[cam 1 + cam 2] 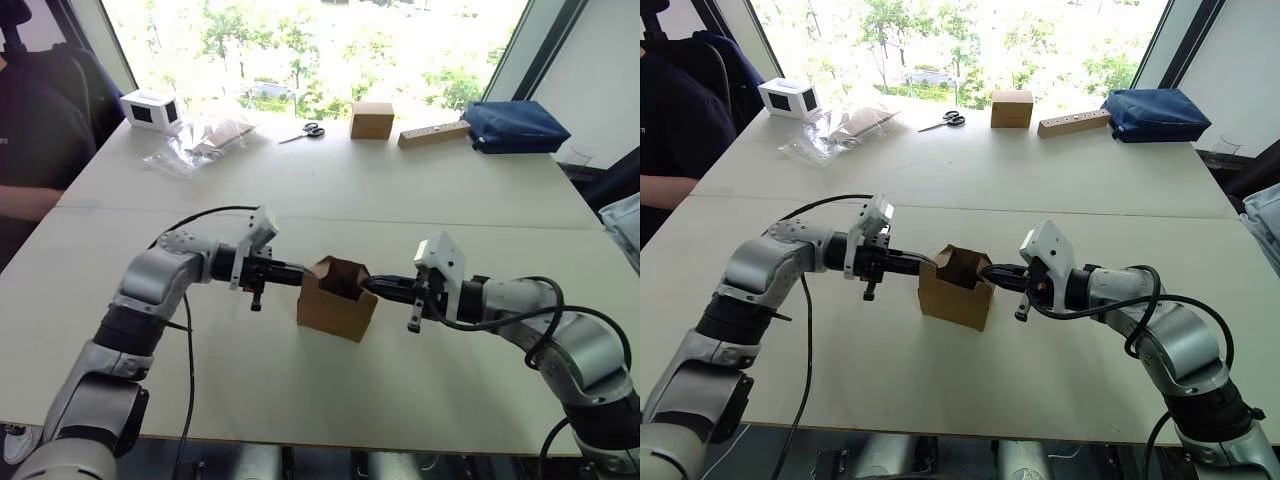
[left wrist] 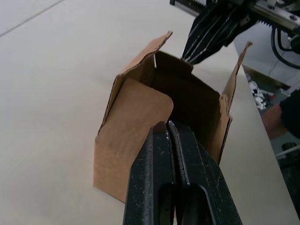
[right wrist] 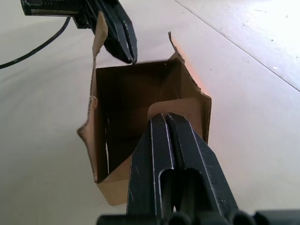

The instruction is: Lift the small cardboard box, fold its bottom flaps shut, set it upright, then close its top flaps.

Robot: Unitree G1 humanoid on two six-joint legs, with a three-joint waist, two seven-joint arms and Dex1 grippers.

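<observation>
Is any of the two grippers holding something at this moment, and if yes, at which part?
Nothing is held. The left gripper and right gripper have shut jaws, each pressing a top flap of the small cardboard box, which stands on the table.

Person (image 1: 35, 130) cut off by edge; small cardboard box (image 1: 337, 298) underside hidden.

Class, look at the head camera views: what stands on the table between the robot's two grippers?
The small cardboard box, upright with its top flaps open, stands between the left gripper and right gripper.

A pale table (image 1: 300, 190) stands before a bright window (image 1: 320, 40), seemingly overlooking trees.
</observation>
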